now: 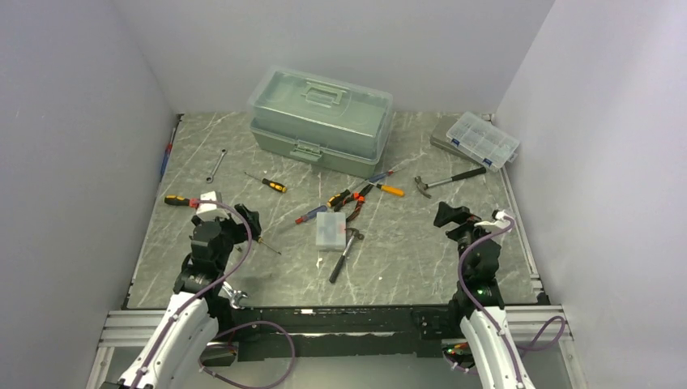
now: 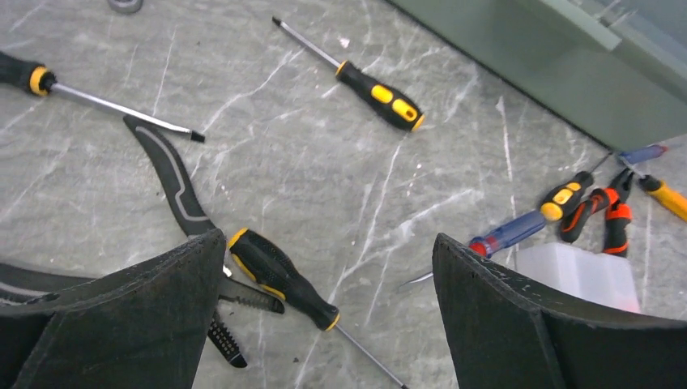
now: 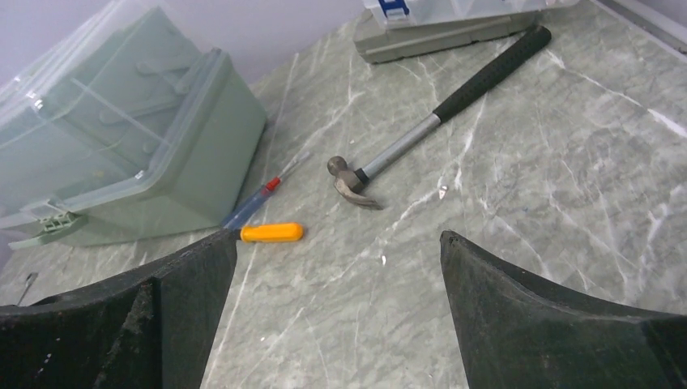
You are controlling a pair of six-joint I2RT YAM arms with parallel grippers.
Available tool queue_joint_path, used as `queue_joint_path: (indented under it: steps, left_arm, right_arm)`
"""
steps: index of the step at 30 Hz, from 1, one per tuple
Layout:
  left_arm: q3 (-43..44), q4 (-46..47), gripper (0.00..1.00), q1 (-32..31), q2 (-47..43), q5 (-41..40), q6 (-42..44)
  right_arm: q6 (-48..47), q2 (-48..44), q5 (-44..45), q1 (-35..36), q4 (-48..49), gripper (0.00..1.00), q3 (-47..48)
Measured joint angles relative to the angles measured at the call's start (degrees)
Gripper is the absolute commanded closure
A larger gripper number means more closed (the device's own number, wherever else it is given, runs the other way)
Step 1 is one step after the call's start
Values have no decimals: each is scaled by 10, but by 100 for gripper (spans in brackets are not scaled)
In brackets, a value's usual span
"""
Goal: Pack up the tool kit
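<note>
The closed green toolbox (image 1: pixel 322 121) with its clear lid is set at the back of the table (image 1: pixel 405 267). To the left of the toolbox and nearer the arms, a wrench (image 1: pixel 215 164) and a black-and-yellow screwdriver (image 1: pixel 267 183) are laid flat. Nearer still on that side, the left gripper (image 1: pixel 243 223) is held with its fingers spread wide and nothing between them. A second black-and-yellow screwdriver (image 2: pixel 283 278) and a curved black blade (image 2: pixel 170 178) below it are shown plainly only by the left wrist view, being largely hidden by the arm from above. In front of the toolbox, a small clear box (image 1: pixel 330 230), red-handled pliers (image 1: pixel 356 203) and a hammer (image 1: pixel 344 253) are seen in the top view. To the right of the toolbox front, an orange-handled screwdriver (image 3: pixel 271 232) and a second hammer (image 3: pixel 437 117) are shown by the right wrist view. The right gripper (image 3: pixel 336 239) is likewise spread and empty. Right of the toolbox, blue labels are carried by a clear organiser case (image 1: pixel 483 139), but their writing is too small to be read.
</note>
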Motion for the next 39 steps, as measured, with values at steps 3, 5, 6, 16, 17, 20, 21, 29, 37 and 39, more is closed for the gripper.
queue_joint_path:
  steps: [3, 5, 6, 16, 17, 20, 21, 29, 37, 39]
  left_arm:
    - [1, -7, 1, 0, 17, -4, -1]
    - [1, -8, 1, 0, 25, 0, 0]
    - [1, -8, 1, 0, 26, 6, 1]
    - [21, 31, 1, 0, 85, 99, -21]
    - [27, 35, 1, 0, 100, 108, -30]
    - [49, 45, 1, 0, 136, 129, -54]
    - [61, 50, 1, 0, 151, 137, -63]
    - [161, 127, 1, 0, 283, 180, -132]
    - [246, 147, 1, 0, 386, 179, -154]
    - [277, 144, 1, 2, 402, 177, -152]
  right_arm:
    - [0, 19, -2, 0, 1, 2, 0]
    - [0, 37, -7, 0, 4, 1, 0]
    - [0, 45, -11, 0, 6, 1, 0]
    - [20, 289, -117, 0, 40, 1, 123]
    - [25, 316, -131, 0, 52, 1, 143]
    - [37, 396, -170, 0, 79, 1, 213]
    - [38, 419, -178, 0, 83, 1, 235]
    - [43, 658, -290, 0, 96, 1, 517]
    - [63, 888, -380, 0, 82, 2, 786]
    - [63, 942, -389, 1, 71, 3, 848]
